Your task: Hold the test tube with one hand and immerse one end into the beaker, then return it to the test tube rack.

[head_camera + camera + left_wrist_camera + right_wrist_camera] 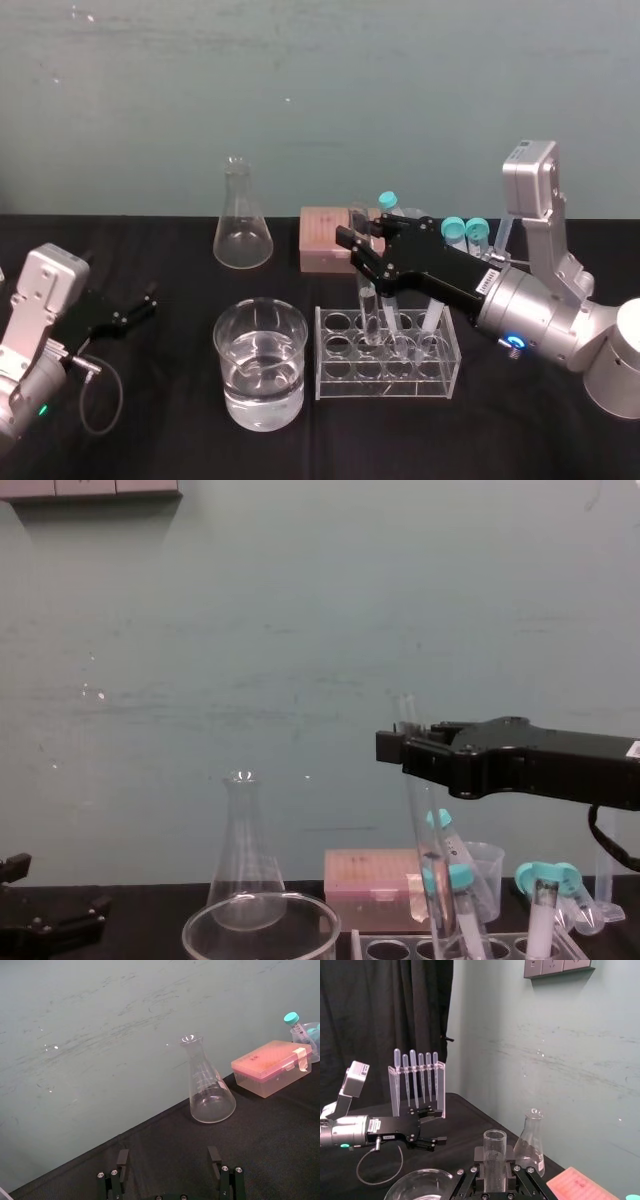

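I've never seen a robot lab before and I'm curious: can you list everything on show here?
test tube: one, clear, lower end in the rack
test tube rack: one, clear, table centre-right
beaker: one, clear, holding clear liquid, left of rack
conical flask: one, clear, behind beaker
box: one, pink, behind rack
capped tubes: at least three, teal caps, in or by the rack
pipette stand: one, clear, beyond the left arm
left gripper: one, black, open, left of beaker
right gripper: one, black, shut on the test tube
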